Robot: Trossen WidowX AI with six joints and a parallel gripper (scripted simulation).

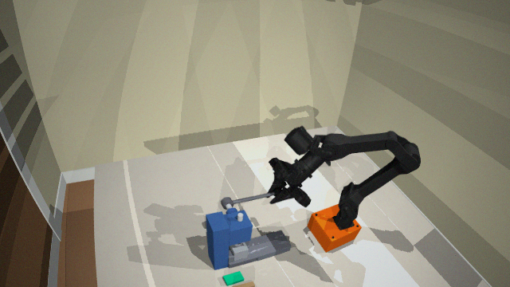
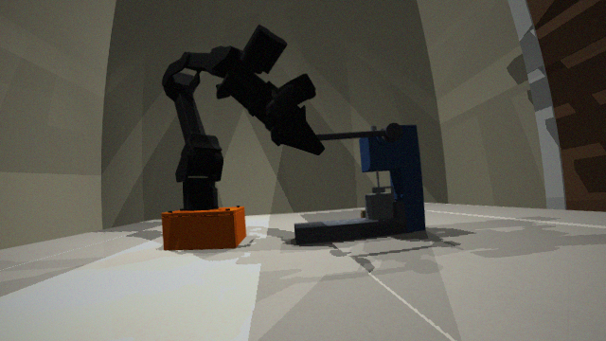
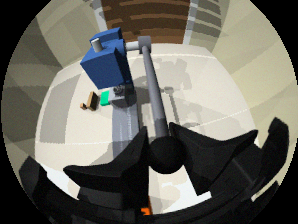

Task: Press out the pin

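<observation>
Block: grey, upright on bed, close to press column, under the punch; pin alignment can't tell.
Press: blue, tall column, head overhanging block; pale peg sticks up from top.
Cup: can't make out in any view.
Green piece: flat, beside press, off the bed.
Tan piece: next to green piece, cut off at top view's lower edge; smaller brown bit near it in wrist view.
Punch: thin rod down from head, dark collar low on it, right at block's top; contact can't tell.
Bed: grey, long, runs out from column toward robot side.
Lever: grey rod, near level, from press-top hub to claw; above bed.
Knob: black ball, lever end.
Claw: clamped on lever, by the knob.
Base: orange box under arm, apart from bed.
</observation>
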